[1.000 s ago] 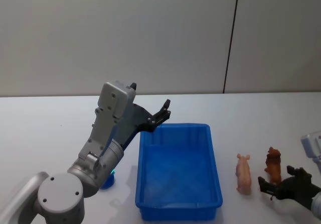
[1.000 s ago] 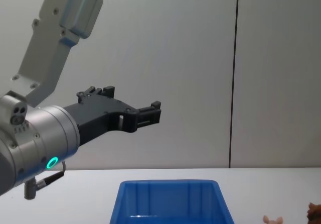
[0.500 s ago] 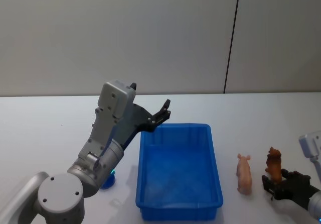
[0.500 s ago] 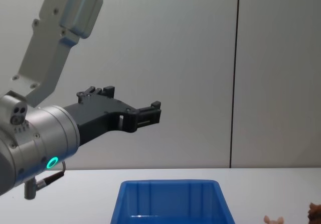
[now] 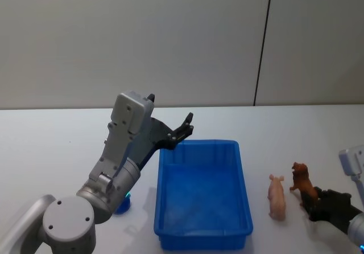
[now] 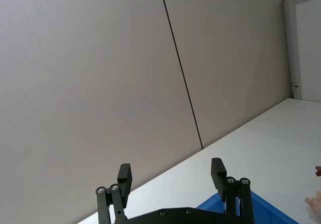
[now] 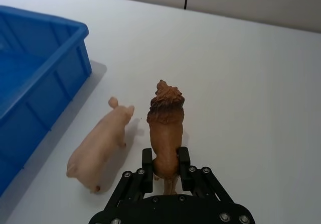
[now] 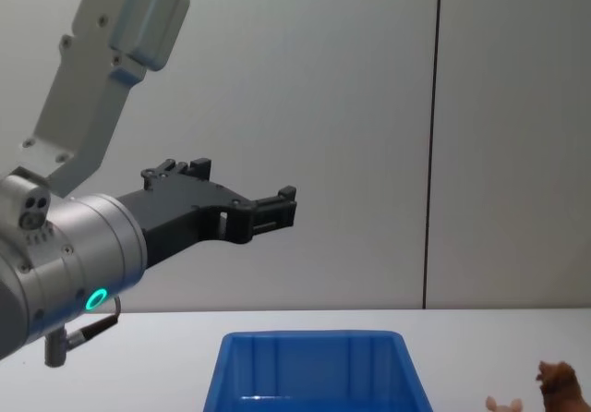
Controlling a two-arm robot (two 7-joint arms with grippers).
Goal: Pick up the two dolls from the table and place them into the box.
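On the left of the head view the left arm rises from the lower left corner, and the left gripper (image 5: 186,127) hangs in the air at the middle of the frame, above the far left corner of the box (image 5: 199,144). Its two black fingers (image 6: 124,174) stand wide apart with nothing between them, pointing at the grey wall. The blue box sits on the white table (image 5: 51,146) at lower centre, long side running away from the robot, and nothing can be seen inside it. Just right of the box, apart from its wall, the pink doll (image 5: 276,197) lies on the table, lengthwise alongside the box. Just to the right of that is the brown lion doll (image 5: 301,180), tilted, its maned head toward the upper left and its rear toward the lower right. The right gripper (image 5: 316,199) comes in from the lower right corner and has its fingers closed on the lion's hindquarters; in the right wrist view the two pads (image 7: 147,159) press either side of the body behind the mane. Whether the lion's feet touch the table, I cannot tell.
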